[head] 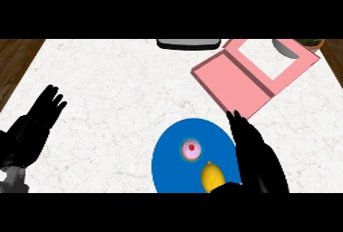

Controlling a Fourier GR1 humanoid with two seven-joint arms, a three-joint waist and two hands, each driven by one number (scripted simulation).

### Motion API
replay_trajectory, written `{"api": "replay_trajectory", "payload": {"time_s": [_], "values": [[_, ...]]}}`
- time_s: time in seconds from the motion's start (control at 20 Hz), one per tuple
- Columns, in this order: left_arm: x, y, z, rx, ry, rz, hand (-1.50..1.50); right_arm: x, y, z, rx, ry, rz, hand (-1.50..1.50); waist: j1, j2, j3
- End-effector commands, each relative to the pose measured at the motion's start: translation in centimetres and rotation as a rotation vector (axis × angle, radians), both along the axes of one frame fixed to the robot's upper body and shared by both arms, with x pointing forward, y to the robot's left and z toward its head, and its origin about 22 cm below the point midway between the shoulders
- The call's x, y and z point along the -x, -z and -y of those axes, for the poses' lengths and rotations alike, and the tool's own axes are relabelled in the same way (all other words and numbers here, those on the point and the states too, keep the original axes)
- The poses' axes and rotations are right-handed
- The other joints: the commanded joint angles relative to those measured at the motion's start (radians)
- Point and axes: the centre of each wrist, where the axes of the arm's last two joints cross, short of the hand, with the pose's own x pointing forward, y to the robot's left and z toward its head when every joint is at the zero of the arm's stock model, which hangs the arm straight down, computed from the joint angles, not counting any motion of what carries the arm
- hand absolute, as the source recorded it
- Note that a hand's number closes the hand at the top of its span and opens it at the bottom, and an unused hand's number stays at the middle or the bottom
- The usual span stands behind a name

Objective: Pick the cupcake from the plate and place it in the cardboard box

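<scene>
i judge it's the reach step: right hand [258,156] open, empty, cupcake [191,149] just left of it; next, curl round it.

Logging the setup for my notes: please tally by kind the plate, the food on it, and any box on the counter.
Blue plate: 1
Cupcake: 1
Lemon: 1
Pink box: 1
Total: 4

Looks steeply down from head height onto the worktop [114,81], close in, facing away from the body.
</scene>
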Motion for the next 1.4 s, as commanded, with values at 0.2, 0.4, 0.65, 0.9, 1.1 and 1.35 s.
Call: {"api": "replay_trajectory", "payload": {"time_s": [0.2,0.4,0.65,0.9,1.1,1.35], "values": [[-0.1,-0.4,-0.7,-0.006,-0.014,0.003,0.00,-0.9,-3.3,-5.0,0.062,0.109,-0.195,-1.50,-0.009,-0.002,0.004],[0.9,-0.5,-1.3,-0.002,-0.013,0.004,0.00,-1.3,-1.7,-7.2,0.083,0.101,-0.251,-1.50,-0.001,-0.003,0.005],[1.0,0.4,0.2,-0.001,-0.003,0.004,0.00,-2.1,-1.9,-8.0,0.099,0.105,-0.259,-1.50,-0.010,-0.003,0.006],[0.0,-1.3,-1.6,-0.003,-0.040,0.009,0.00,-2.3,-1.7,-6.9,0.060,0.085,-0.239,-1.50,-0.019,-0.001,0.007],[1.0,0.6,-0.5,0.004,-0.014,0.005,0.00,-3.1,-2.4,-7.9,0.077,0.074,-0.204,-1.50,-0.011,0.001,0.007],[1.4,1.4,-1.0,0.016,-0.024,0.006,0.00,-2.5,-0.7,-8.1,0.132,0.069,-0.222,-1.50,-0.015,-0.001,0.007]]}}
